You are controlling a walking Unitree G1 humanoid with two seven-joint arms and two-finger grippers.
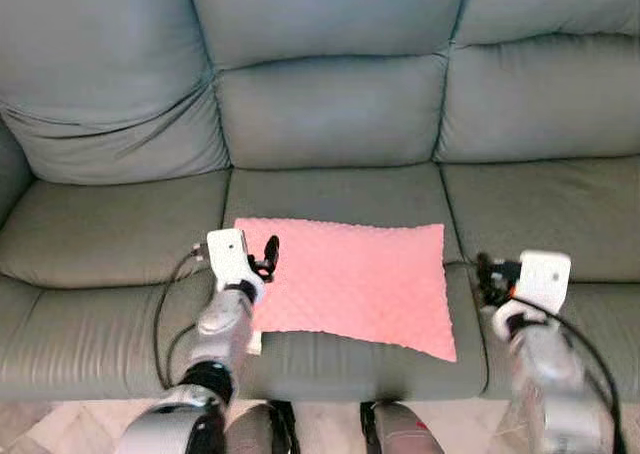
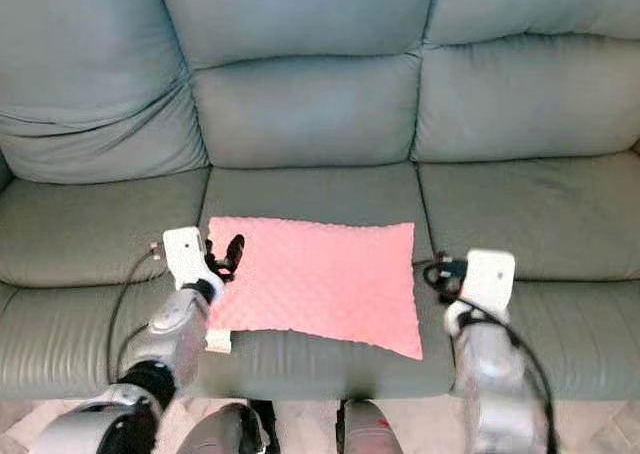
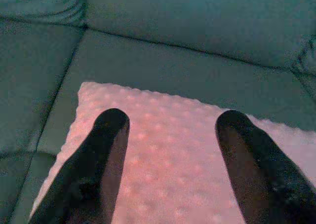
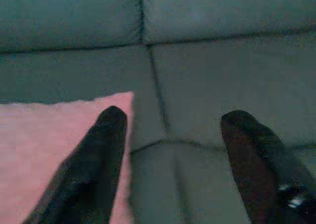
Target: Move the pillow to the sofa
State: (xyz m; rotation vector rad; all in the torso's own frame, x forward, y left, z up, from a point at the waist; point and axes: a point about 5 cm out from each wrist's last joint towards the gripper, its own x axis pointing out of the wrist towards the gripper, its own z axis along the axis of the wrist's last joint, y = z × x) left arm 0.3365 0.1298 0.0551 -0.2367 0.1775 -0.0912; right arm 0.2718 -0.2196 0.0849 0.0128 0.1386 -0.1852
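Pillow (image 1: 350, 284) lies flat on the sofa's (image 1: 330, 114) middle seat, so the task looks done; left gripper (image 3: 170, 155) and right gripper (image 4: 173, 155) flank it, fingers spread, holding nothing.

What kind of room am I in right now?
Most likely a living room. A wide grey leather sofa with three seat cushions spans the head views, and a pink dimpled pillow lies flat on its middle seat. A strip of pale floor shows at the sofa's foot.
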